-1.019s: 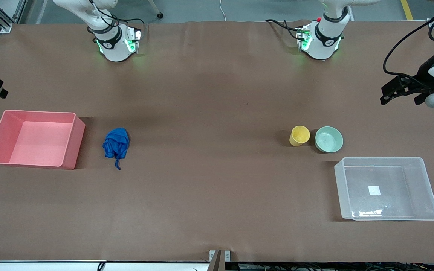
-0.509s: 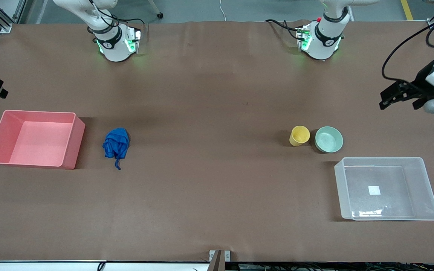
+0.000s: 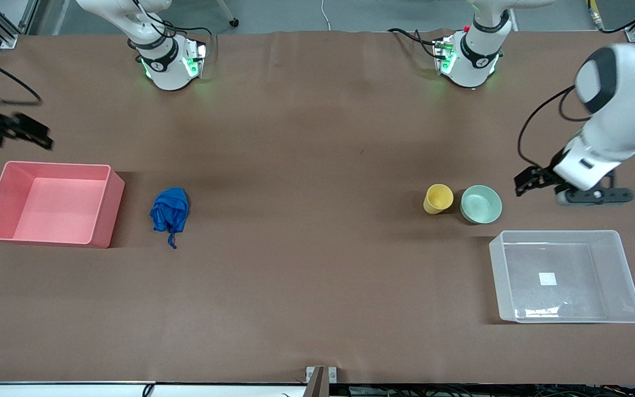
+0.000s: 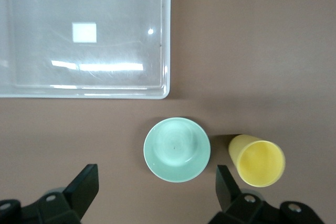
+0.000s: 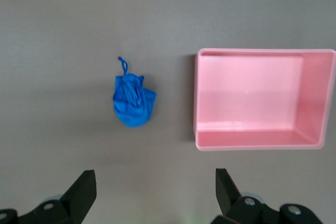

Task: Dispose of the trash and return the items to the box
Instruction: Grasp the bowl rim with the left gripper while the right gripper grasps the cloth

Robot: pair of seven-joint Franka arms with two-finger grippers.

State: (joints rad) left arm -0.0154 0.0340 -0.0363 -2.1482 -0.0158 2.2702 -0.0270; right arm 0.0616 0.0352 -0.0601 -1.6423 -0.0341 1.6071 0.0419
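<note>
Grippers spread empty: left gripper (image 3: 522, 184) hovers beside bowl (image 3: 481, 204) and cup (image 3: 438, 198); right gripper (image 3: 39, 138) above pink bin (image 3: 102, 207), near cloth (image 3: 170, 210).

left gripper (image 3: 522, 184) held above the table at the left arm's end, fingers spread wide, right gripper (image 3: 42, 138) raised at the right arm's end, fingers (image 5: 84, 190) spread wide

A pink opaque bin (image 3: 53, 202) sits open on the brown worktop (image 3: 306, 275) toward the right arm's end. In the right wrist view its hollow (image 5: 252, 93) shows bare, walls upright, rim unbroken all round.
</note>
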